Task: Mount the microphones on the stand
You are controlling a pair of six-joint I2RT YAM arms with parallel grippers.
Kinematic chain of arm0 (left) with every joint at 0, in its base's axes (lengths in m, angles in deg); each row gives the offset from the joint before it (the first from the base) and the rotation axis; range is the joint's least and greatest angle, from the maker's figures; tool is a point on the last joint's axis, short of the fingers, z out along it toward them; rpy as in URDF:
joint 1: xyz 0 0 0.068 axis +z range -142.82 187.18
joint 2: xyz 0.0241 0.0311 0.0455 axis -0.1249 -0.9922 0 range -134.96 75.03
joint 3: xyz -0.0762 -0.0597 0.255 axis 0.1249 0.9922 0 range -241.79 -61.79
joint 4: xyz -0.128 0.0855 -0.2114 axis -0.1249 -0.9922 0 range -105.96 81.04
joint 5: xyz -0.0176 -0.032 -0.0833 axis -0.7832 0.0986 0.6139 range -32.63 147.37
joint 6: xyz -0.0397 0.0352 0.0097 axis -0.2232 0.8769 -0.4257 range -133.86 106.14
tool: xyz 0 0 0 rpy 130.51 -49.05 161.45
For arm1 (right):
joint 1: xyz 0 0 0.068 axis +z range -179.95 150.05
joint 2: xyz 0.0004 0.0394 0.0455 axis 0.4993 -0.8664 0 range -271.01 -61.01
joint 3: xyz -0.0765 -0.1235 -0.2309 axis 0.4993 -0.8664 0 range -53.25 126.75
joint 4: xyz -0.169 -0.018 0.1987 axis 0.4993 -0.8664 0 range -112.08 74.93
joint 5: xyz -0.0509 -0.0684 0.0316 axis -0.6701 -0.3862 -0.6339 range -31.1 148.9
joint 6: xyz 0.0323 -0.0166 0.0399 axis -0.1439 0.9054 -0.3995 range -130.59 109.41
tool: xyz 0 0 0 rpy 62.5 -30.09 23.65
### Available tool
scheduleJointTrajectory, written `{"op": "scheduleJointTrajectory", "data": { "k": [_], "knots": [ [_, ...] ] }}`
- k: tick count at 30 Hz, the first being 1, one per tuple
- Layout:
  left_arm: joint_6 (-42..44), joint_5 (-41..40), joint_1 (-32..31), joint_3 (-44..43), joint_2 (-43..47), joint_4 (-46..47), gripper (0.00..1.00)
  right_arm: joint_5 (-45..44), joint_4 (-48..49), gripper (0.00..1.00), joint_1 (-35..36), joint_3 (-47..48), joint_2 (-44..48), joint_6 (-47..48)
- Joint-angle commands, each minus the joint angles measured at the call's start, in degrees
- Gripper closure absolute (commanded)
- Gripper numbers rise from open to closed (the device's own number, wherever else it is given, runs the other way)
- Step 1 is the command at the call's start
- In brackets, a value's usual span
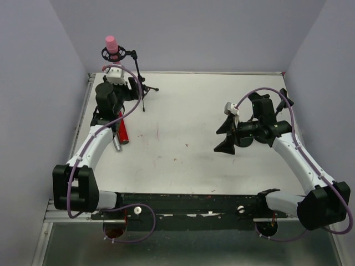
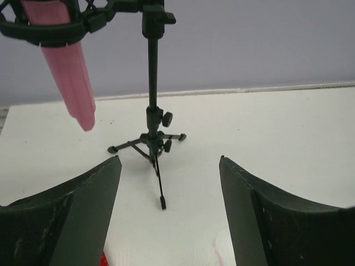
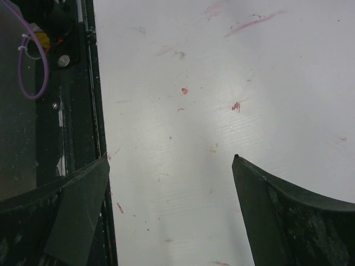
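While both arms' jaws gape empty, pink stick microphone (image 1: 111, 43) (image 2: 69, 83) hanging in black tripod stand (image 1: 140, 83) (image 2: 152, 111) at eleven o'clock, red microphone (image 1: 123, 132) lying on white bench (image 1: 188, 122).

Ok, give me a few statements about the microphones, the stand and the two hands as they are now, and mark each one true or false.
1. The pink microphone sits in the mount of the stand. True.
2. The left hand is gripping the red microphone. False: that microphone lies on the table, and the left hand is open and empty.
3. The right hand is open with nothing between its fingers. True.
4. The stand has tipped over onto the table. False: it stands upright on its tripod legs.
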Motion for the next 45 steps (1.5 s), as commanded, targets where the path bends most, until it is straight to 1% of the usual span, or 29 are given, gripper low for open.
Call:
{"op": "scheduleJointTrajectory", "data": {
  "k": [1,3,5,8,9,11,13,15,18,21,24,27,31,37,40,45],
  "knots": [
    [-6.79,-0.98,0.33,1.99,11.14,-10.35,0.2,0.5,-2.93,0.0,-0.64,4.24,1.58,0.51],
    [-9.25,0.93,0.33,2.16,16.33,-13.88,0.1,1.64,-8.37,0.0,-0.64,8.8,2.02,1.65],
    [-11.62,5.93,0.33,3.13,21.08,-15.99,0.02,1.03,-12.77,0.0,-0.64,13.99,2.46,1.57],
    [-13.91,20.32,0.33,4.71,27.41,-18.55,0.01,-1.68,-16.3,0.0,-0.64,21.03,2.99,-1.76],
    [-14.88,24.55,0.33,5.59,29.25,-19.43,0.01,-3.61,-16.31,0.0,-0.64,22.35,3.34,-4.38],
    [-15.24,28.09,0.25,8.3,34.26,-20.66,0.01,-10.1,-13.51,0.0,-0.73,23.68,5.61,-11.67],
    [-13.23,26.8,0.16,11.12,39.0,-24.26,0.01,-13.2,-12.18,0.0,-3.35,23.68,8.42,-14.86],
    [-10.16,22.06,-0.8,13.84,43.4,-26.98,0.01,-18.19,-10.69,0.0,-6.25,23.68,10.63,-18.46],
    [-9.0,17.57,-0.98,18.15,48.86,-27.44,0.01,-23.04,-11.65,0.0,-10.21,24.82,12.21,-20.57],
    [-8.73,16.6,-0.98,22.98,54.48,-26.21,0.01,-24.02,-12.96,0.0,-15.21,26.05,13.1,-21.2],
    [-7.42,14.58,-1.16,24.75,58.79,-26.73,0.01,-25.25,-13.84,0.0,-19.97,26.76,13.1,-21.11],
    [-6.8,12.47,-1.25,24.23,59.77,-27.34,0.01,-26.39,-12.97,0.0,-22.17,25.27,12.66,-20.67],
    [-7.15,12.9,-1.42,24.49,60.03,-27.17,0.01,-28.24,-11.65,0.0,-22.44,22.99,11.96,-19.19],
    [-7.24,12.81,-1.51,24.49,60.12,-27.17,0.01,-32.71,-10.25,0.0,-22.53,23.95,9.67,-16.54],
    [-7.33,12.9,-1.51,24.58,60.12,-27.17,0.01,-31.24,-9.54,0.05,-22.53,24.04,7.57,-15.66],
    [-7.33,12.72,-1.51,24.49,60.12,-27.34,0.01,-29.47,-9.81,0.23,-22.53,23.16,3.79,-14.43]
  ]
}}
